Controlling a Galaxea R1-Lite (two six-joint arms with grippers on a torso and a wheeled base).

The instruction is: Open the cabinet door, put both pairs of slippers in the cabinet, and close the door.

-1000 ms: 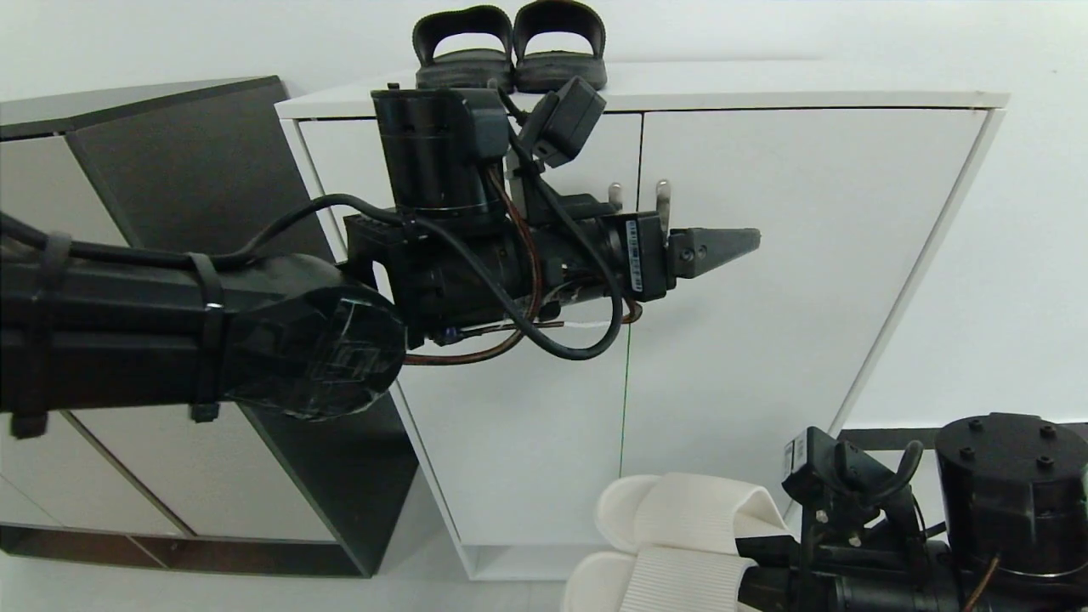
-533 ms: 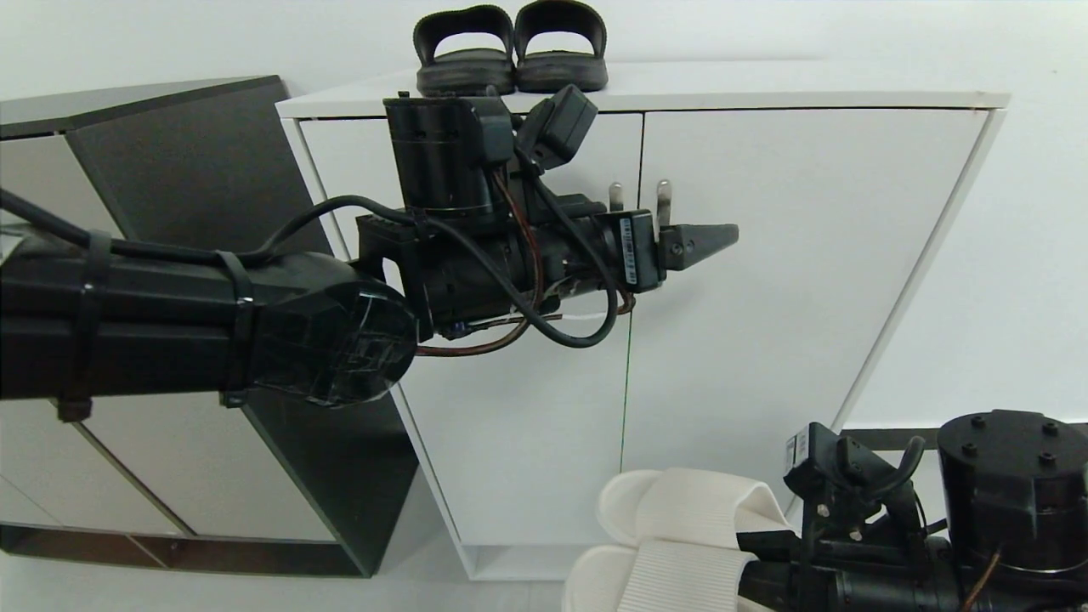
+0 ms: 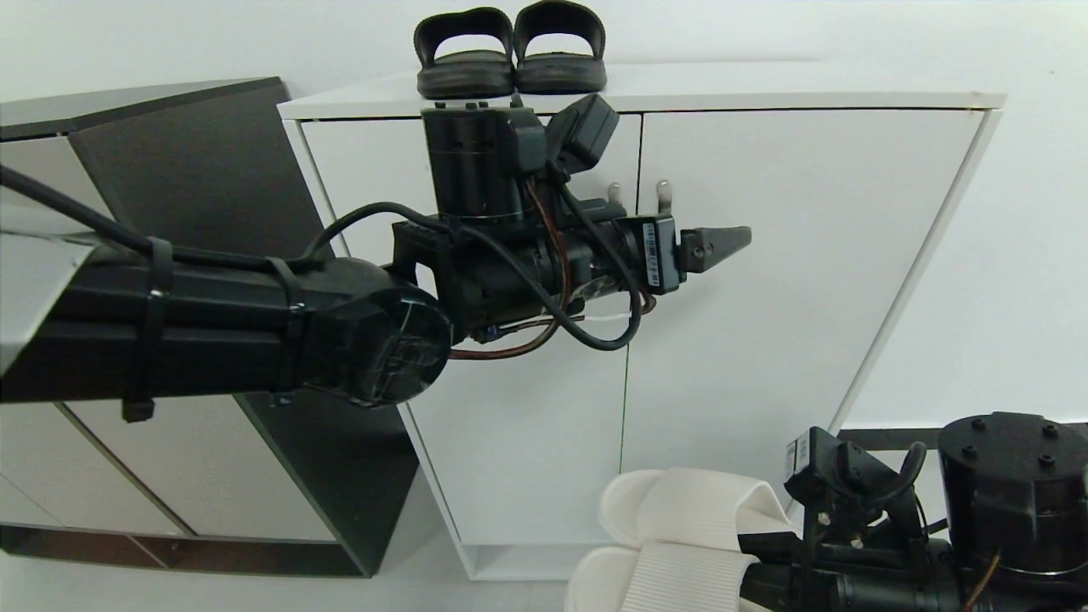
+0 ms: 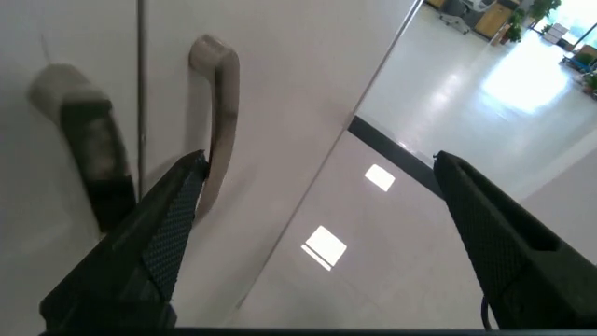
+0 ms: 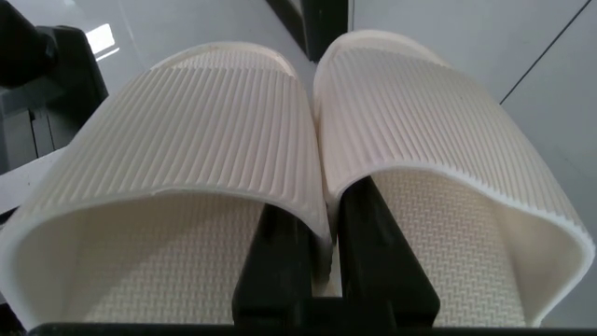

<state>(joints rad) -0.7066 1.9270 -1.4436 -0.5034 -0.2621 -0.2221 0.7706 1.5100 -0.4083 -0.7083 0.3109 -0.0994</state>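
Now left hand (image 3: 718,246) farther right; white slippers (image 3: 680,535) still in right hand (image 5: 331,266).

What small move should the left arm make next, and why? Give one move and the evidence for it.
Probably nudge the left gripper forward until its open fingers straddle the door handle, then shut on it. The cabinet doors are closed, the handle sits just beside one finger, ungripped, and the right gripper holds the white slippers, so the door must open first.
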